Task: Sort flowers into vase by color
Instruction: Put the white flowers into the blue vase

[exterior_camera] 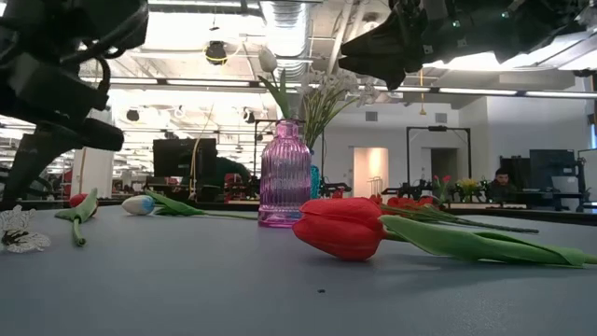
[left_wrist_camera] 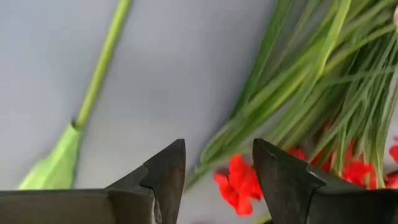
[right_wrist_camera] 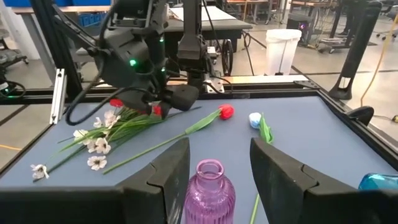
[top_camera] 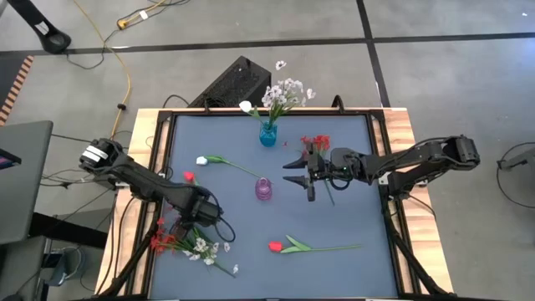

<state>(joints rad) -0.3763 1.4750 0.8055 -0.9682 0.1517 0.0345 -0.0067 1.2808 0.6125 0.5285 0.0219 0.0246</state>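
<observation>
High view: my left claw (top_camera: 180,227) spread, empty, over red flowers (top_camera: 163,241); right claw (top_camera: 298,174) parted, empty, near purple vase (top_camera: 264,189).

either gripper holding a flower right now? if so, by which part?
Nothing is held. The left gripper is open above the red spray in the flower pile, not closed on it. The right gripper is open and empty, facing the purple vase.
</observation>
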